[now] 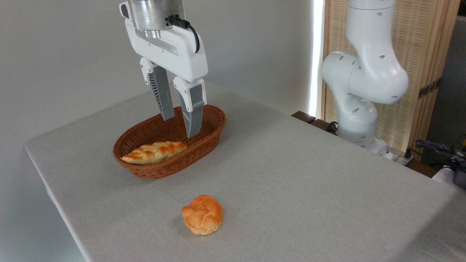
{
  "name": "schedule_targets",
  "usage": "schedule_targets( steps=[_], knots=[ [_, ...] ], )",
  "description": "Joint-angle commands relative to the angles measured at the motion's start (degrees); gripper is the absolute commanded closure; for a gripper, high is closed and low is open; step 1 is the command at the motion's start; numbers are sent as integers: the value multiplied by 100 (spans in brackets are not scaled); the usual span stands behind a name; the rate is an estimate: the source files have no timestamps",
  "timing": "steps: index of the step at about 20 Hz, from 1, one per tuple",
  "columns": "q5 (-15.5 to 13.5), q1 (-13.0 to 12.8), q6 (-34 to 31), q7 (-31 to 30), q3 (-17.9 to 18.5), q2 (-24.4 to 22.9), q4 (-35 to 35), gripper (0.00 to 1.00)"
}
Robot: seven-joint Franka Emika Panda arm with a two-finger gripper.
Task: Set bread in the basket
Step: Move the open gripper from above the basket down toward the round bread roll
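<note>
Pincer gapes empty, fingertips masking basket interior; bread lies apart.

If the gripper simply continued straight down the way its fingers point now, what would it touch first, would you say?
Probably the round bun on the cloth, in front of the oval brown wicker basket. The open gripper hangs above it, though depth is hard to judge.

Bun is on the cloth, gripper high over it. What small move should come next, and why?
Probably lower the gripper until its fingers are around the bun. Its fingers are open and hold nothing, high roughly over the bun; the basket already holds the long loaf, while the bun sits alone on the table, in front of the basket.
</note>
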Motion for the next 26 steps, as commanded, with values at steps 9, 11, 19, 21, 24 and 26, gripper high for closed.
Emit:
schedule_targets(
  steps=[9, 11, 19, 21, 24, 26],
  knots=[
    [-21, 23, -142, 35, 41, 4, 101, 0],
    [-21, 93, -11, 35, 41, -13, 66, 0],
    [-30, 269, 1193, 879, 41, -549, -1224, 0],
    [-30, 243, 1675, 888, 41, -689, -1715, 0],
    [-12, 190, 2528, 914, 32, -787, -2445, 0],
    [92, 190, 2854, 1133, 6, -752, -2745, 0]
  ],
)
